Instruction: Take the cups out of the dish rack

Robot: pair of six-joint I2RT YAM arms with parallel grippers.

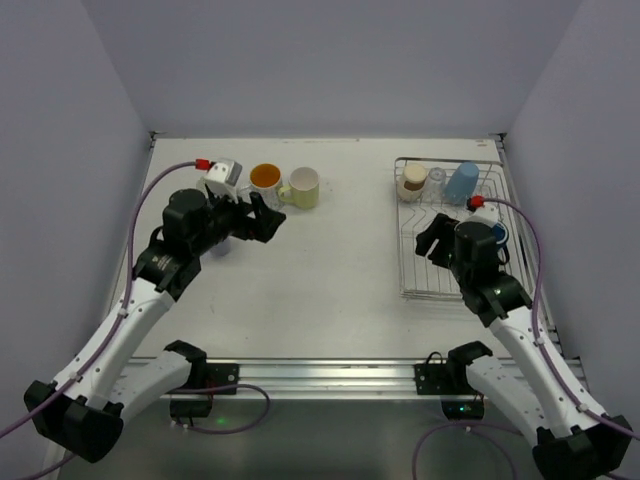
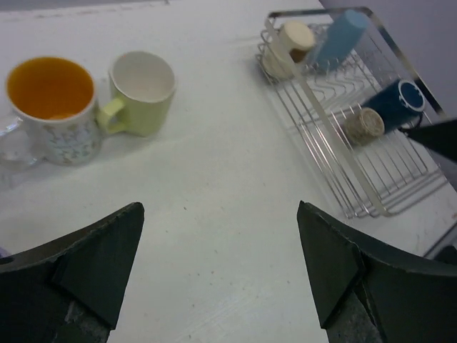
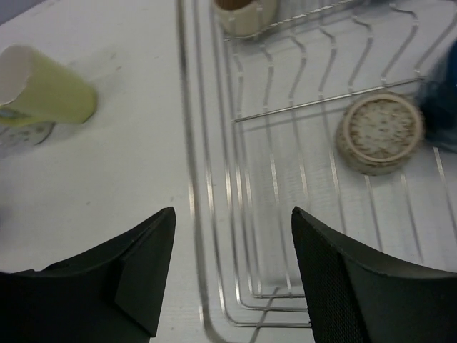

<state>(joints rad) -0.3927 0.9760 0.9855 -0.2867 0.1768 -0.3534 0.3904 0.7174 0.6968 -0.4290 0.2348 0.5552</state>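
Observation:
The silver wire dish rack [image 1: 407,292] stands at the right. In it lie a beige cup [image 1: 411,181], a clear glass [image 1: 436,177], a light blue tumbler [image 1: 462,182], a navy cup [image 2: 396,103] and a speckled beige cup [image 3: 378,132]. An orange-lined mug [image 1: 265,181] and a cream mug [image 1: 303,186] stand on the table at the back left. My left gripper [image 1: 268,220] is open and empty, well above the table just in front of those mugs. My right gripper [image 3: 232,271] is open and empty over the rack's near left corner.
The orange-lined mug's handle sticks out at its left, cut off by the frame edge. The rack's raised rim [image 3: 187,143] runs between my right fingers. Grey walls close in the table on the left, back and right.

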